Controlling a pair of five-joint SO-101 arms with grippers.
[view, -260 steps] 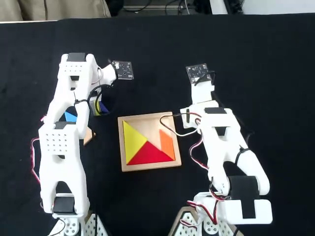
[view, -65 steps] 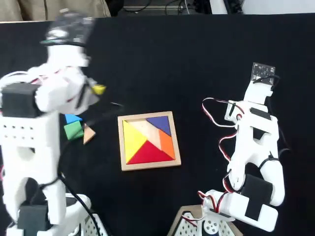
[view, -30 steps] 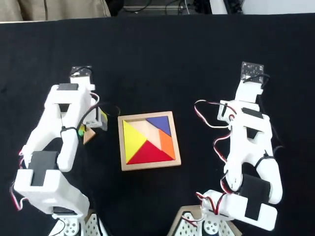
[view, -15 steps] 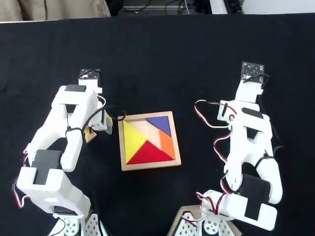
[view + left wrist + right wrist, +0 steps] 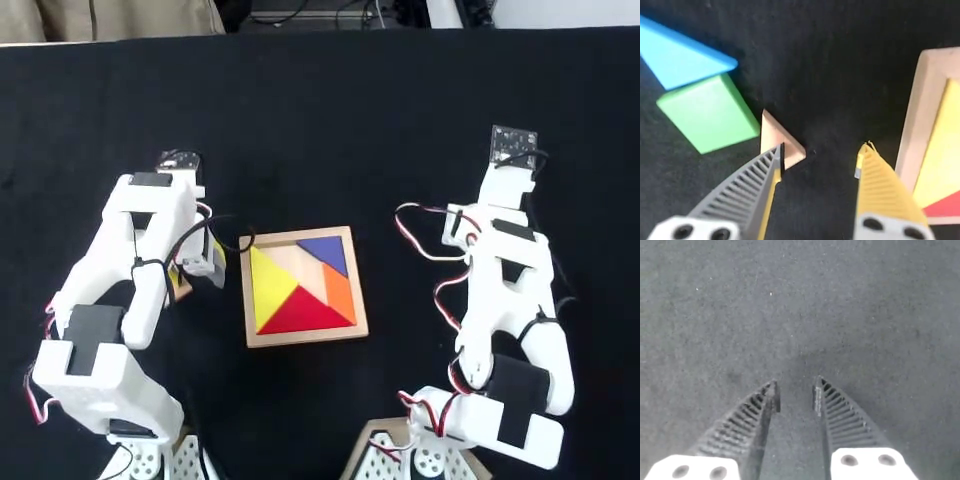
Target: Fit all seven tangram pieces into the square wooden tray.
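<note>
Right, my left jaws stand wide: small wooden triangle (image 5: 773, 136) touching one tip, tray (image 5: 920, 100) beside the other; right jaws narrowly parted above the worktop (image 5: 790, 300).

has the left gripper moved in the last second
Yes. The left gripper has edged closer to the wooden tray's left rim and slightly toward the arms' bases.

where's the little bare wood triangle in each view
High view: wood triangle peeks out beside the left arm, left of the wooden tray.
Left wrist view: wood triangle by the left end effector, beside the green piece.
Right wrist view: black cloth ahead of the right end effector.
Shared landmark: the wooden tray rim.
</note>
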